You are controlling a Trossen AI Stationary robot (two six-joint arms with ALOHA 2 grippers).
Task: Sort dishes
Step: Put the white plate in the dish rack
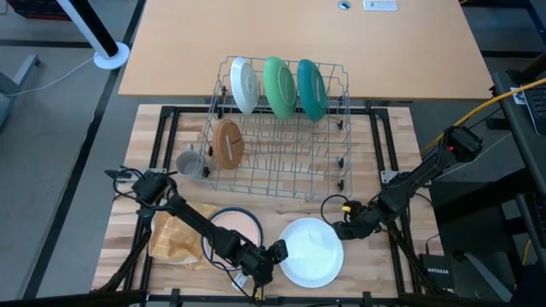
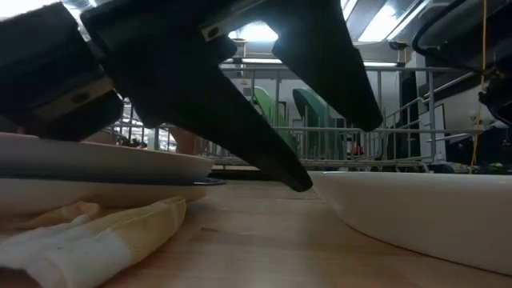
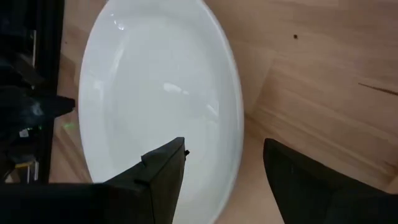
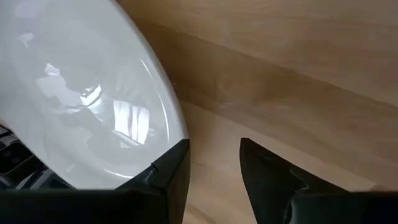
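A large white plate (image 1: 311,251) lies flat on the wooden table near its front edge. My left gripper (image 1: 280,250) stands open at the plate's left rim (image 3: 233,124), one finger over the plate's inside and the other over the bare wood outside. My right gripper (image 1: 343,228) is open at the right rim (image 4: 171,106), likewise astride it. A peach plate (image 1: 236,228) rests beside the yellow cloth (image 1: 173,240). White, green and teal plates (image 1: 277,85) stand on edge in the wire rack (image 1: 281,162), with a brown plate (image 1: 228,143). A grey mug (image 1: 188,162) stands beside it.
The wire rack takes up the table's middle and far part. A black frame (image 1: 166,128) runs around the wooden top. Cables (image 1: 333,205) lie near my right arm. Bare wood shows between the rack and the white plate.
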